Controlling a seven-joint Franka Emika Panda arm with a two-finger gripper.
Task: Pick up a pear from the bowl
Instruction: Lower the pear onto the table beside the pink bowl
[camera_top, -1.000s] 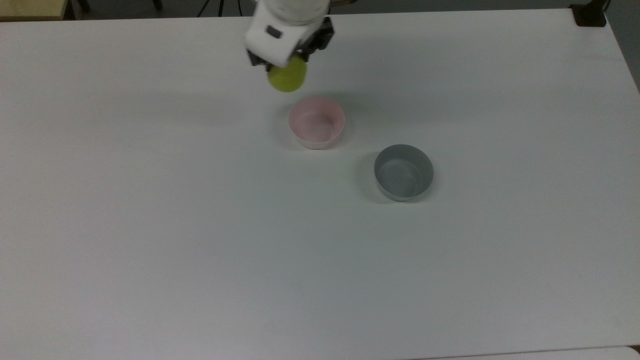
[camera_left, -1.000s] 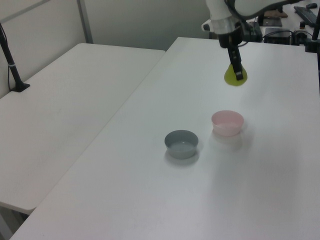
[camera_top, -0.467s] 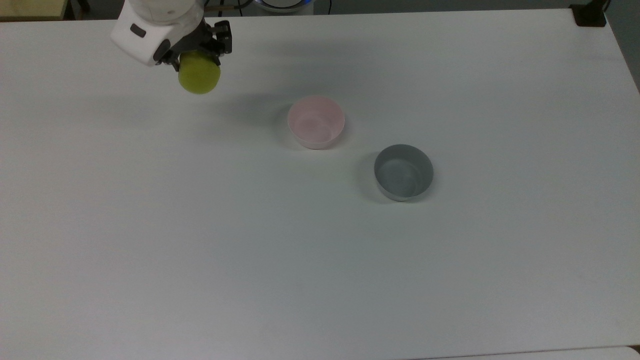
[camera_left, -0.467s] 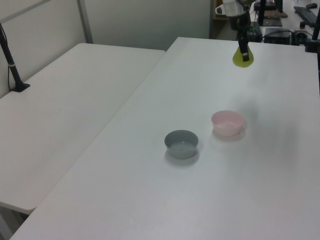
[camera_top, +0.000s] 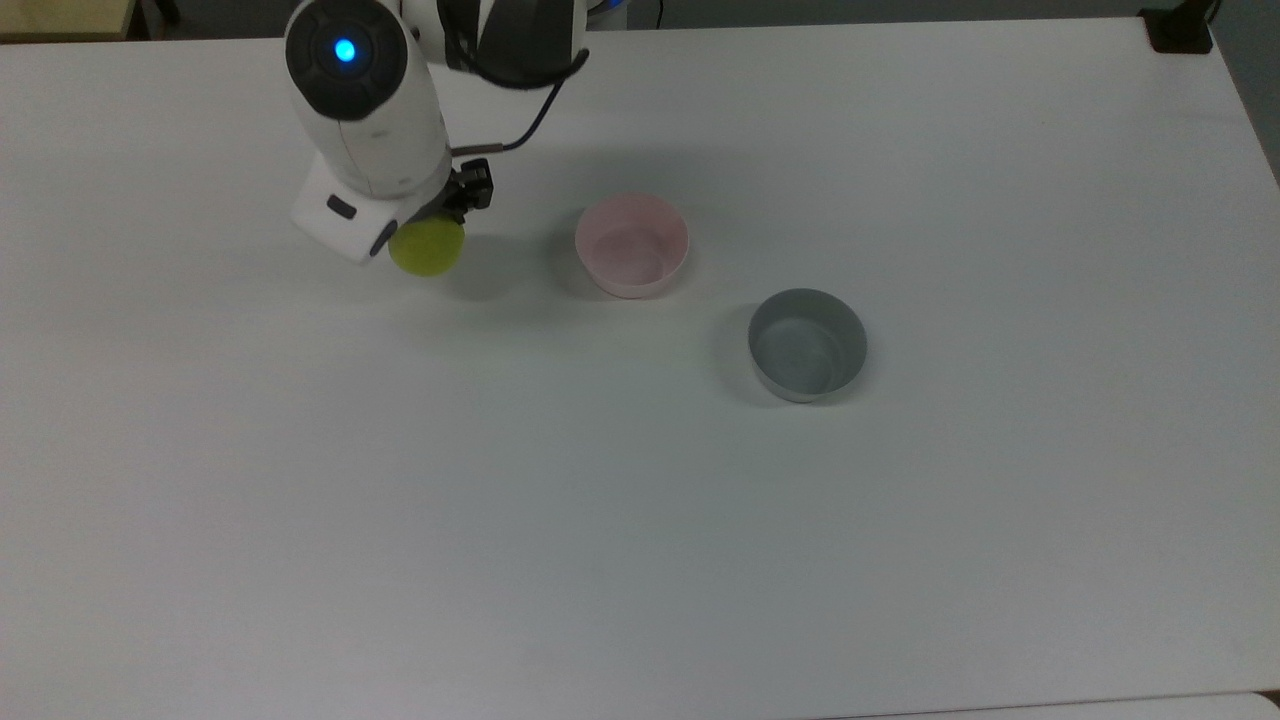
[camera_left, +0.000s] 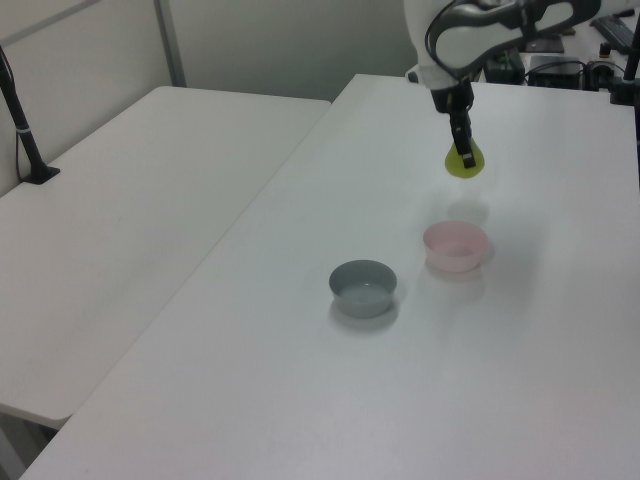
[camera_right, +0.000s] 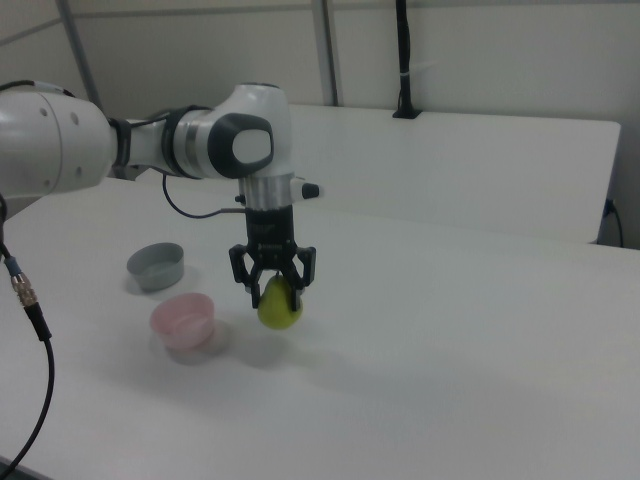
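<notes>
Yellow-green pear (camera_right: 279, 305) is held clenched in the hand (camera_right: 273, 290) above the bench (camera_top: 640, 520), beside the pink bowl (camera_top: 632, 246); a slack grip could let it be dropped.

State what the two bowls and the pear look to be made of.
Pink bowl: likely matte plastic, with an even pale colour and a soft sheen inside. Grey bowl: same look, probably plastic too. Pear: uniform yellow-green, smooth and unblemished, so possibly a plastic replica; real fruit cannot be ruled out.
</notes>
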